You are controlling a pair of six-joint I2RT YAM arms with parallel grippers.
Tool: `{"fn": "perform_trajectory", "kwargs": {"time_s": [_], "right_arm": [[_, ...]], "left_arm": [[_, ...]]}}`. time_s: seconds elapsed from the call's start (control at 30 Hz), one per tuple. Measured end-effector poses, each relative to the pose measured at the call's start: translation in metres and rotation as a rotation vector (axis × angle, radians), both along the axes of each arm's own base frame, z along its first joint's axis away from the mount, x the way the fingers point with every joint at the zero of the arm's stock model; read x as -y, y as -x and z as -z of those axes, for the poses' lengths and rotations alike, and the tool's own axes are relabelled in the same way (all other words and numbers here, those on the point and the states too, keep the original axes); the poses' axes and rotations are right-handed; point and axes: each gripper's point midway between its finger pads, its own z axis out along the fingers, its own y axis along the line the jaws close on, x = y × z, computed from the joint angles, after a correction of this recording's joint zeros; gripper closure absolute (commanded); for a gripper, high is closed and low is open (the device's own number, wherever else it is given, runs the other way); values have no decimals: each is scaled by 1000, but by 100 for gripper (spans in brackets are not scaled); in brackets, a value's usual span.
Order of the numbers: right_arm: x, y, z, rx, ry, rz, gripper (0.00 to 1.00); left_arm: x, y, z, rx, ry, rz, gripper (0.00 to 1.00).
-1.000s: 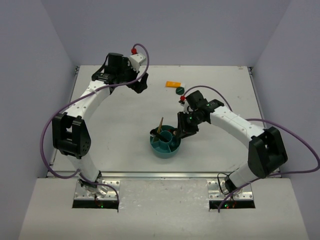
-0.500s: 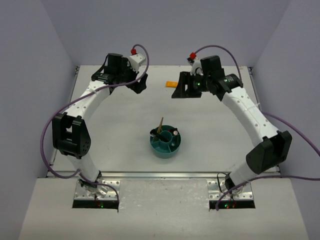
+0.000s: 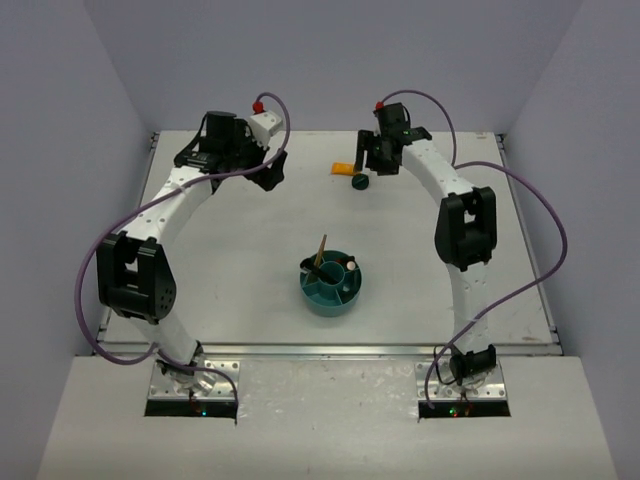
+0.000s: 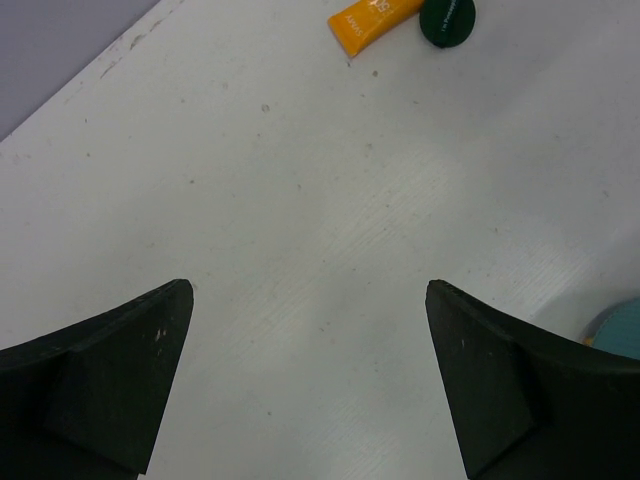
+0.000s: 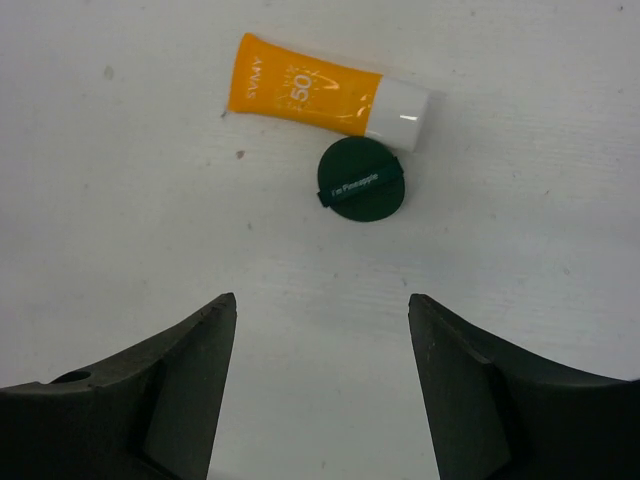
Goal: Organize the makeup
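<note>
The makeup is split between two places. An orange-and-white packet (image 3: 343, 168) (image 5: 325, 100) and a dark green round compact (image 3: 360, 182) (image 5: 362, 180) lie side by side at the back of the table. A tan brush (image 3: 320, 250) and other small items stand in the teal divided bowl (image 3: 325, 305). My right gripper (image 3: 373, 165) (image 5: 321, 300) hovers just short of the compact, open and empty. Farther left, my left gripper (image 3: 273, 172) (image 4: 308, 290) is wide open over bare table, and its view shows the packet (image 4: 375, 18) and compact (image 4: 447, 20) ahead.
The table's back edge and the grey wall run close behind both grippers. The bowl's rim (image 4: 620, 325) shows at the right edge of the left wrist view. White table surface lies between the bowl and the back items.
My right arm has swung from the bowl up to the back of the table above the packet and compact, and its jaws have widened. The left arm has shifted slightly.
</note>
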Motion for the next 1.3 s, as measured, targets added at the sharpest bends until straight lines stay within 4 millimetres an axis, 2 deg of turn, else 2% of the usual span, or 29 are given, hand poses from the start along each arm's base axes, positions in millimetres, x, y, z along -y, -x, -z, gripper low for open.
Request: {"fn": "perform_trajectory", "kwargs": {"time_s": [0.1,0.2,0.37,0.47,0.6,0.7,0.83,0.97,1.0,1.1,1.2,1.23,1.3], "right_arm": [[9,-13,36,-38,-3,52,30],[17,-22,58,-46,-11,94,30],[23,-36,68,-18,-29,135,31],[19,-42,76,-5,-43,137,35],[11,-44,97,-22,-72,129,39],[5,-49,96,-11,-103,126,41],[3,-48,99,-19,-116,130,50],[1,-46,102,-31,-133,130,64],[0,-46,102,-30,-136,131,64],[-1,-45,105,-32,-148,139,77],[-2,-45,108,-32,-159,141,97],[-2,-45,109,-31,-161,143,100],[-3,-45,109,-26,-170,143,100]], "left_arm": [[-5,2,-1,2,0,-10,0],[-9,5,0,-1,0,-17,0],[-11,4,0,-3,3,-23,0],[-12,4,0,-4,5,-26,0],[-13,4,0,-6,8,-32,0],[-14,4,0,-7,10,-35,0],[-15,3,0,-9,13,-40,0],[-16,3,0,-10,17,-45,0],[-16,3,0,-11,18,-47,0],[-17,3,0,-11,18,-49,0],[-17,3,-1,-11,18,-49,0],[-17,3,-1,-11,18,-49,0],[-17,3,-1,-11,18,-49,0]]}}
